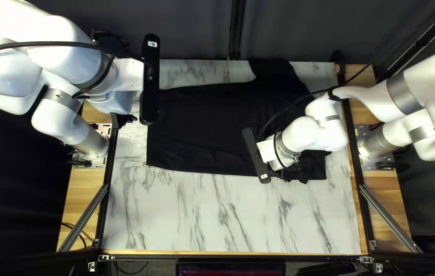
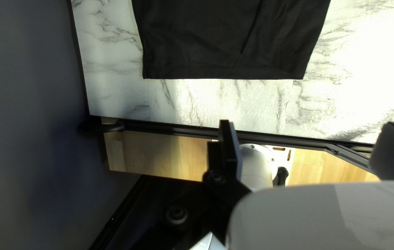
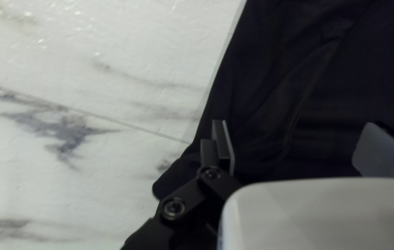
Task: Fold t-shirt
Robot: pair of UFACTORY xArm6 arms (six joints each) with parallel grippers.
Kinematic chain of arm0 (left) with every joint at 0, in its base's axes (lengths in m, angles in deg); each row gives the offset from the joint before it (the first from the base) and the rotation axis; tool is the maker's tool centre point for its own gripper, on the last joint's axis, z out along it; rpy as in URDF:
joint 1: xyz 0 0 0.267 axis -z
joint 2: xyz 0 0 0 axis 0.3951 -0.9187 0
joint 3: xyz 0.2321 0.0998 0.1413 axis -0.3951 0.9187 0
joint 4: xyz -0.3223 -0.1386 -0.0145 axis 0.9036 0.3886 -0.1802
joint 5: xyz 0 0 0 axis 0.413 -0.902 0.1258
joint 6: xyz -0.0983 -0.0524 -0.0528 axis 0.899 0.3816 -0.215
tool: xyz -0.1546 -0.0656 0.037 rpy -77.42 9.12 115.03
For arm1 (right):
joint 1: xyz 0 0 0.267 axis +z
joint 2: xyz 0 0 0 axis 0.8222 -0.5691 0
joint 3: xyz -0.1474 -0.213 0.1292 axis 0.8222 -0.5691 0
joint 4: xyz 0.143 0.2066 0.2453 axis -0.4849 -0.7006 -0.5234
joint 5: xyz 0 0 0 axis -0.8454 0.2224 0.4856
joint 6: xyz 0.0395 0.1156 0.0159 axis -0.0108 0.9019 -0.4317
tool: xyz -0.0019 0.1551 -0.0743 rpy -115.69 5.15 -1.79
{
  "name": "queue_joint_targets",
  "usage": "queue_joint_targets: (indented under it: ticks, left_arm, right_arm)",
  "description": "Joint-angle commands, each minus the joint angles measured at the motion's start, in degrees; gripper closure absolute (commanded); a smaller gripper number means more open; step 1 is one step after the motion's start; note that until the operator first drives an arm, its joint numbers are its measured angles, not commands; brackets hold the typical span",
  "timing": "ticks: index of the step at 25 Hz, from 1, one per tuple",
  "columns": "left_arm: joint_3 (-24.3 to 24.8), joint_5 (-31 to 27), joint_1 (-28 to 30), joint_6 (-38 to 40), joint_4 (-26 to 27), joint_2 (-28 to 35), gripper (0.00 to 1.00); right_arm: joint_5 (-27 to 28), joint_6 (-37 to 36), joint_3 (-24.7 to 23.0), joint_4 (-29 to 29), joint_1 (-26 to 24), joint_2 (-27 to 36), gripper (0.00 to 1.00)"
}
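Note:
The black t-shirt (image 1: 202, 128) lies spread across the table's upper half in the top left view, one sleeve toward the far edge. My left gripper (image 1: 128, 119) is raised beside its hem, at the left. My right gripper (image 1: 285, 174) is over the shirt's near side. In the left wrist view, the shirt (image 2: 225, 41) lies ahead of my left gripper (image 2: 310, 143), which stands open and empty. The right wrist view shows my right gripper (image 3: 306, 148) open above the shirt (image 3: 271, 78), one finger near its edge; whether it touches the cloth I cannot tell.
The marbled table top (image 1: 227, 220) shows in front of the shirt. Black rails run along its sides, with wooden strips (image 1: 82, 204) outside them. A dark curtain (image 1: 192, 30) hangs behind the far edge, and black cables loop over both arms.

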Motion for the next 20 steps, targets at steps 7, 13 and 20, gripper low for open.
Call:
queue_joint_targets:
  ticks: [7, 13, 20]
  left_arm:
    - [0.0, 0.0, 0.0, 0.0, 0.0, 0.0, 0.00]
    - [0.0, 0.0, 0.0, 0.0, 0.0, 0.0, 0.00]
    - [0.0, 0.0, 0.0, 0.0, 0.0, 0.0, 0.00]
  right_arm:
    - [0.6, -12.2, 0.7, 3.2, -3.2, -1.1, 0.00]
    - [7.7, -12.5, 1.6, 9.7, -3.5, 1.8, 0.00]
    - [14.2, -11.0, 5.1, 12.1, -1.6, 1.7, 0.00]
